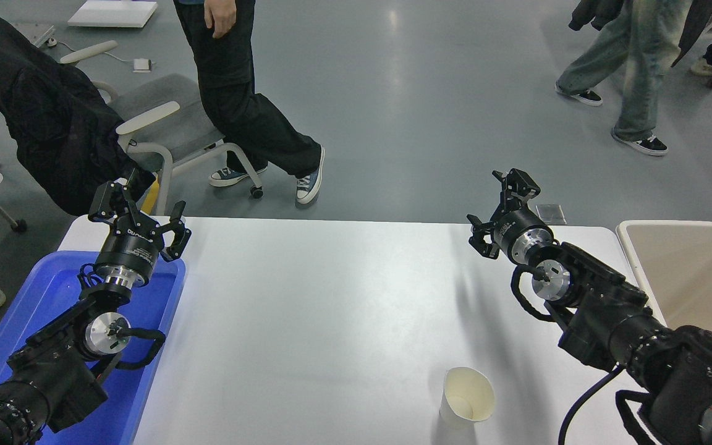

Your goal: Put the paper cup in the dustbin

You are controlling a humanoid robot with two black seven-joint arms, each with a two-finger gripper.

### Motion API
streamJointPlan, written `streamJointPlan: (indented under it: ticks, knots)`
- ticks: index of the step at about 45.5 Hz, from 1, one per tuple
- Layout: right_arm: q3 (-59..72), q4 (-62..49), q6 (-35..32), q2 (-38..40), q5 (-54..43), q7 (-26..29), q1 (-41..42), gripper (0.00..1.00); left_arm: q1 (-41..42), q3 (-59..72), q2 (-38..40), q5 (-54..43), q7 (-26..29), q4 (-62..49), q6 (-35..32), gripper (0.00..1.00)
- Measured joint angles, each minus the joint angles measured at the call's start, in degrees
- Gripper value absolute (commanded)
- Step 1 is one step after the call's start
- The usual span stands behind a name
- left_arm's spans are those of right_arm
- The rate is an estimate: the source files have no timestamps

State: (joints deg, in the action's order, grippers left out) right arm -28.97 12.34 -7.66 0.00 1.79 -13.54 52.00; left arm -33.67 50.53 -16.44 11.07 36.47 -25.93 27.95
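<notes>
White table [331, 296], paper cup [467, 395] below right gripper [497, 210]

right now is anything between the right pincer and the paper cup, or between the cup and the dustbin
Nothing on the table between them. Bare table lies between the open right pincer and the upright paper cup. Toward the dustbin, only the robot's own right arm crosses above the table.

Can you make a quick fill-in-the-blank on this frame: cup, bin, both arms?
1. The paper cup stands ____ on the white table.
2. The dustbin sits at the picture's ____ edge.
3. The left gripper hovers over the ____ tray.
4. The right gripper holds ____.

Missing words: upright; right; blue; nothing
</notes>
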Motion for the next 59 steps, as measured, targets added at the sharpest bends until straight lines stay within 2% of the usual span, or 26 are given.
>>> streamJointPlan:
  ticks: [19, 33, 47, 59]
  knots:
    - [0.04, 1.77, -0.26, 0.00, -0.40, -0.09, 0.01, 0.99, -0.13, -0.54, -0.11, 0.00, -0.09, 0.00, -0.21, 1.00]
    - [1.59, 12.56, -0.29, 0.75, -2.78, -0.15, 0.16, 0.99, -0.17, -0.66, -0.16, 0.00, -0.09, 0.00, -0.25, 1.00]
    - [7.49, 28.22, -0.96, 11.68, -7.51, -0.21, 0.11, 0.99, -0.18, -0.69, -0.18, 0.00, -0.08, 0.00, -0.26, 1.00]
    - [11.22, 43.21, -2.61, 23.65, -21.42, -0.46, -0.26, 0.99, -0.18, -0.69, -0.24, 0.01, -0.07, 0.00, -0.25, 1.00]
